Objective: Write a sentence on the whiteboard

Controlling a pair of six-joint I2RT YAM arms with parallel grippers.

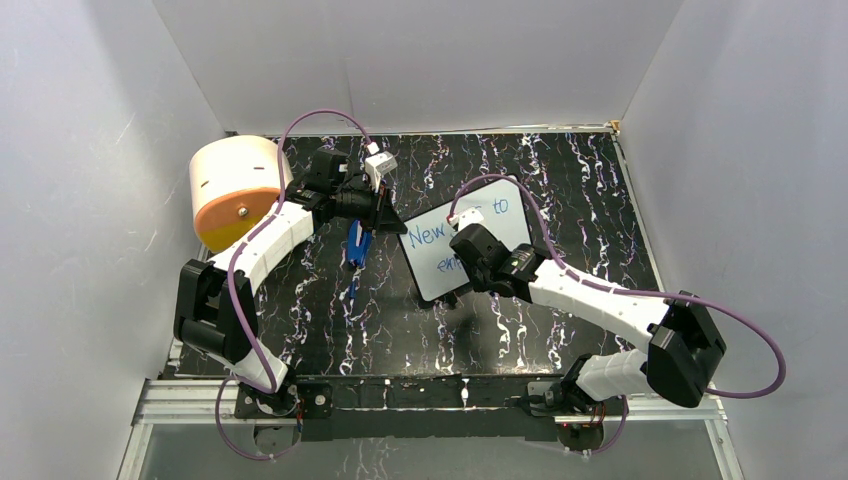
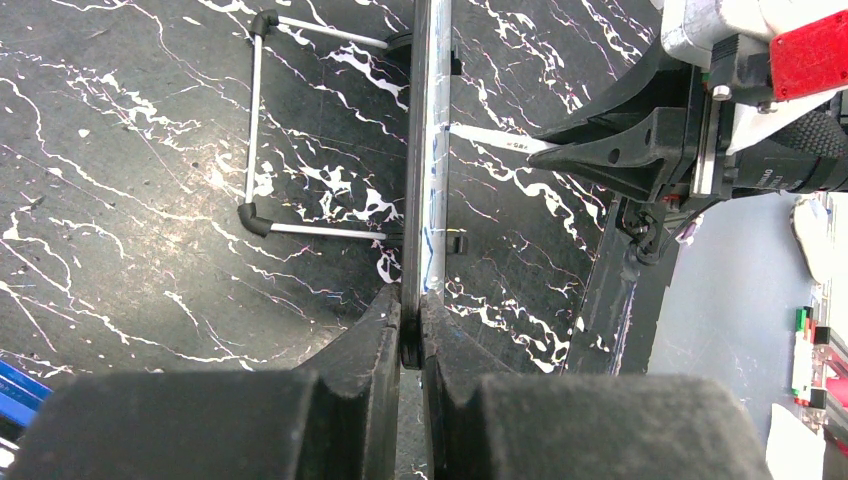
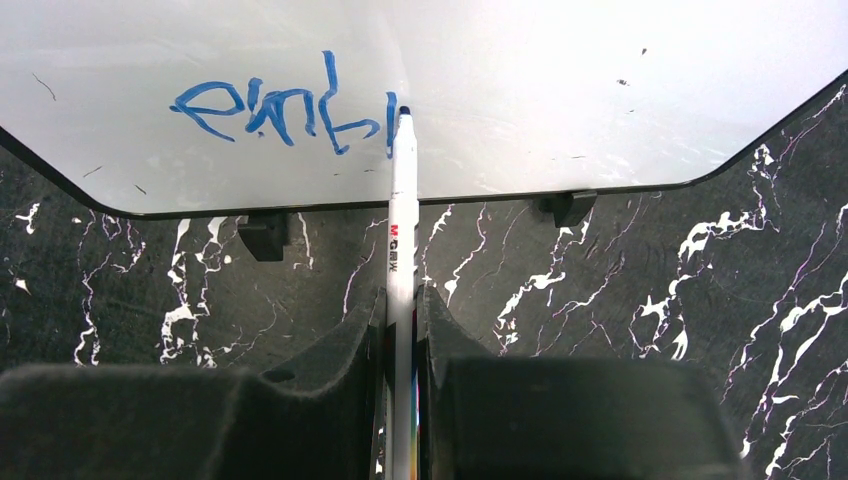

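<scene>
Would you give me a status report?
Left gripper shut on whiteboard. Right gripper shut on marker, tip on board. Sentence on second line. Nothing blocking.

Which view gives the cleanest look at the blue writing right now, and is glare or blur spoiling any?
Right wrist: the sentence is sharp on the whiteboard, soft sheen near the marker tip; the right claw is out of focus. Left wrist: board edge-on, nothing legible, the left claw blurred. Top external: even light, no glare, but the right arm covers part of the words.
</scene>
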